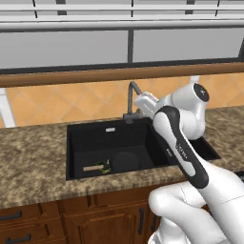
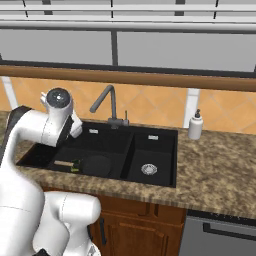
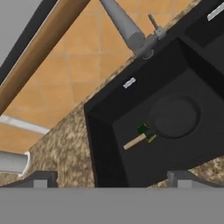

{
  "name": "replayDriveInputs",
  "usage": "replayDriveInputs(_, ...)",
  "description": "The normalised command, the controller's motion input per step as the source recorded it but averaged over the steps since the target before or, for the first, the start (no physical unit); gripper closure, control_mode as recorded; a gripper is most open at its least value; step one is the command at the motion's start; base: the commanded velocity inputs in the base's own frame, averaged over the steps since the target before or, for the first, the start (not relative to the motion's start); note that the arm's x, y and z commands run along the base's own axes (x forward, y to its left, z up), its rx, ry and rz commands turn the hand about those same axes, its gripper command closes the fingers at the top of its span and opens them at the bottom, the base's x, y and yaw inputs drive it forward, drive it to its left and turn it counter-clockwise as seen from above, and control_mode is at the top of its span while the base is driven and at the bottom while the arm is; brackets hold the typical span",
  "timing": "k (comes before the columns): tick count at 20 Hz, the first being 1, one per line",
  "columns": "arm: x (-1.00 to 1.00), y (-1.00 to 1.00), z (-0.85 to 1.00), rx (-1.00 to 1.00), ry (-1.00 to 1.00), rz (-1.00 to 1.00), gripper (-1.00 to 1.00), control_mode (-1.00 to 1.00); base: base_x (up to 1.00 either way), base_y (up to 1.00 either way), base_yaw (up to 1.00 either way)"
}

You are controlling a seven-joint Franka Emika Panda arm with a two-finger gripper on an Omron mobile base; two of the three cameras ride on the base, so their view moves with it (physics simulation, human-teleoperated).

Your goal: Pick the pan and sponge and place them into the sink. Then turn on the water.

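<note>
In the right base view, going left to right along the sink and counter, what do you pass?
Pan handle → sponge → pan in the left bowl → faucet behind → silver drain in the right bowl → white soap dispenser on the counter.

We are in a rendered home kitchen: a speckled brown granite counter (image 2: 215,170) holds a black double-basin sink (image 2: 150,137) with a bent grey faucet (image 2: 107,102), backed by orange tiles (image 2: 150,107), with wooden cabinets (image 1: 71,214) below and a white soap dispenser (image 2: 195,125).
</note>
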Motion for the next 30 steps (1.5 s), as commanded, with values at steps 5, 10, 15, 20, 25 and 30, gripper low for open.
replayDriveInputs(5,-0.18,-0.84,0.19,0.1,0.02,0.05,-1.0,-1.0,0.0,0.0,0.0)
replayDriveInputs(10,0.03,-0.5,0.0,0.07,0.04,0.0,-1.0,-1.0,0.0,0.0,0.0)
replayDriveInputs(15,0.29,-0.04,-0.18,0.01,0.04,0.0,-1.0,-1.0,0.0,0.0,0.0)
replayDriveInputs(20,0.43,-0.31,-0.16,0.04,0.04,0.0,-1.0,-1.0,0.0,0.0,0.0)
replayDriveInputs(25,0.42,-0.27,-0.21,0.02,0.05,0.0,-1.0,-1.0,0.0,0.0,0.0)
replayDriveInputs(30,0.54,-0.21,-0.3,0.02,0.06,0.0,-1.0,-1.0,0.0,0.0,0.0)
